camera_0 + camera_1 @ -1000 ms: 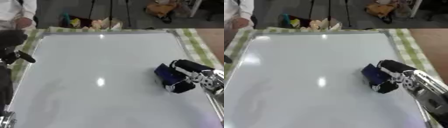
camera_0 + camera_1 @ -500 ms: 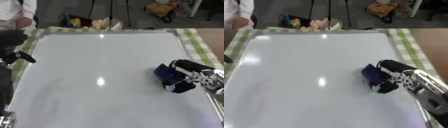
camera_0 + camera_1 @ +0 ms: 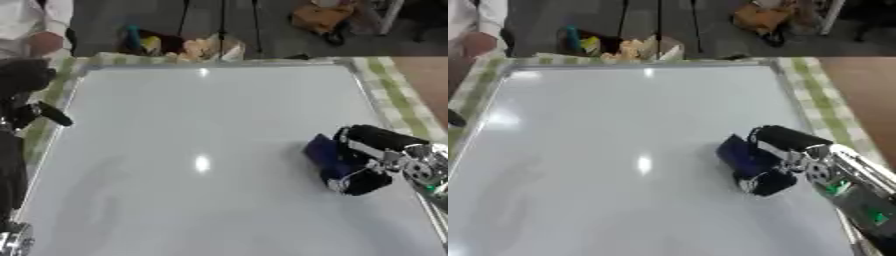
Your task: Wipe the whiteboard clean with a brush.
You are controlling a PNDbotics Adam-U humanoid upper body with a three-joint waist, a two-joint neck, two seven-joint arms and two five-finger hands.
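No text, label, brand or number can be read anywhere; the whiteboard carries no legible writing.

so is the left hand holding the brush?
No, the right hand is curled round the blue brush on the whiteboard.

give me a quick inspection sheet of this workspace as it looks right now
surface: whiteboard lies flat on a green checked cloth; faint grey smudges at its lower left, ceiling light glare in the middle.
job's things: dark blue brush resting on the board, right of centre.
clutter: nothing seen on the board.
hands: right robot hand curled round the brush; left robot hand at the board's left edge, its fingers not clear.
cables: nothing seen.
surroundings: bags and coloured items on the floor past the far edge; stand legs behind them.
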